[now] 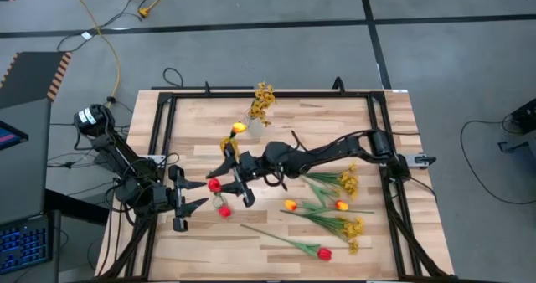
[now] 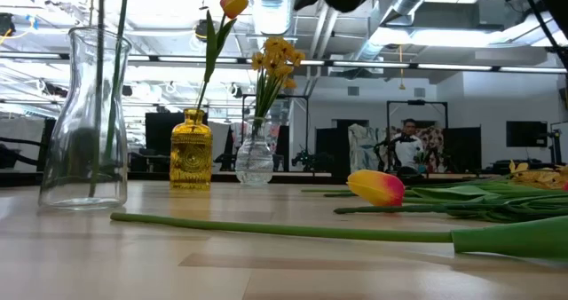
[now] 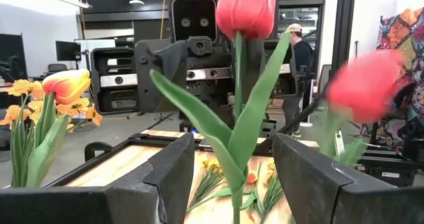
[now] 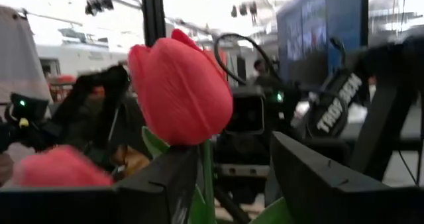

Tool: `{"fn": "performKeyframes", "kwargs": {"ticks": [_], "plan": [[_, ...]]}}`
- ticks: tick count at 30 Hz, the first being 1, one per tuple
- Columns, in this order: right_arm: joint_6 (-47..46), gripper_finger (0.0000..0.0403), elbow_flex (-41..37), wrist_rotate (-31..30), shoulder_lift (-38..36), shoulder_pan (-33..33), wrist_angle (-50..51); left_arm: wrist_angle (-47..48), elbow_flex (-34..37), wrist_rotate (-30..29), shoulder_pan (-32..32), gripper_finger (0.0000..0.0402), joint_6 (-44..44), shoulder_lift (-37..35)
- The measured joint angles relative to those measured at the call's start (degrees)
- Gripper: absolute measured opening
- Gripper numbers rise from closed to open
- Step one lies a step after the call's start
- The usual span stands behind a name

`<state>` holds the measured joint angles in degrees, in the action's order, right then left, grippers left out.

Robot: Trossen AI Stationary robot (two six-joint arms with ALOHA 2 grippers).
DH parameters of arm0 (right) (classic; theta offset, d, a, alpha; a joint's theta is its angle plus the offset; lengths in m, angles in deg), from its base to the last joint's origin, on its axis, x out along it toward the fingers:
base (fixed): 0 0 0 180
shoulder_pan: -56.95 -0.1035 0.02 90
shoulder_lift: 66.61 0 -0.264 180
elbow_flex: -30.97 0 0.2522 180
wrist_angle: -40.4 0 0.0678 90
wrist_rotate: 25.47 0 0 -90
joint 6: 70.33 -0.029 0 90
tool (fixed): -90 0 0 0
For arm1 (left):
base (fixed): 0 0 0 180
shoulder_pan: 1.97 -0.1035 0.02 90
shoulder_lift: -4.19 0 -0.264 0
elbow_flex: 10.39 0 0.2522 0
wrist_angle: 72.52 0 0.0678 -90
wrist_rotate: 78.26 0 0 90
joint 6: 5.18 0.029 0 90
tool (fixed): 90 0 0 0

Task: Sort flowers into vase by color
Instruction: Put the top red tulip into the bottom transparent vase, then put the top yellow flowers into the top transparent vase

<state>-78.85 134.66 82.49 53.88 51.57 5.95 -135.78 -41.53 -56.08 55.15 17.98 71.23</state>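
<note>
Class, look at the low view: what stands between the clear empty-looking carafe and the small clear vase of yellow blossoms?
In the low view, an amber glass vase holding a yellow-orange tulip stands between them.

Pale wooden table (image 1: 276, 262) with black frame (image 1: 159, 124); yellow cable (image 1: 107, 40) across grey floor (image 1: 452, 57).

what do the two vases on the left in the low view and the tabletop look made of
The clear vase looks like plain glass: you see the stems and the room through it. The amber vase seems to be tinted glass with a pressed pattern, glossy and see-through; plastic can't be excluded. The tabletop looks like pale wood planks, with visible grain and joints, matte finish.
</note>
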Motion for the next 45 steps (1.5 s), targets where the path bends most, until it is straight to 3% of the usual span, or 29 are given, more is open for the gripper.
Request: {"fn": "performKeyframes", "kwargs": {"ticks": [4,20,36,45], "plan": [[0.1,0.0231,0.0,0.0,-1.8,0.3,6.7,0.0,0.0,0.0,0.0,0.0192,0.0,0.0],[4.7,0.0227,0.0,0.0,-6.7,1.1,29.0,0.0,0.0,0.0,0.0,0.0192,0.1,0.0],[8.6,0.0227,0.0,0.0,-10.2,2.0,42.4,0.0,0.0,-0.2,0.0,0.0192,-0.3,0.0],[8.6,0.0226,0.0,-1.5,-16.8,2.0,64.5,0.0,0.0,-0.3,0.0,0.0192,-0.3,0.0]]}}
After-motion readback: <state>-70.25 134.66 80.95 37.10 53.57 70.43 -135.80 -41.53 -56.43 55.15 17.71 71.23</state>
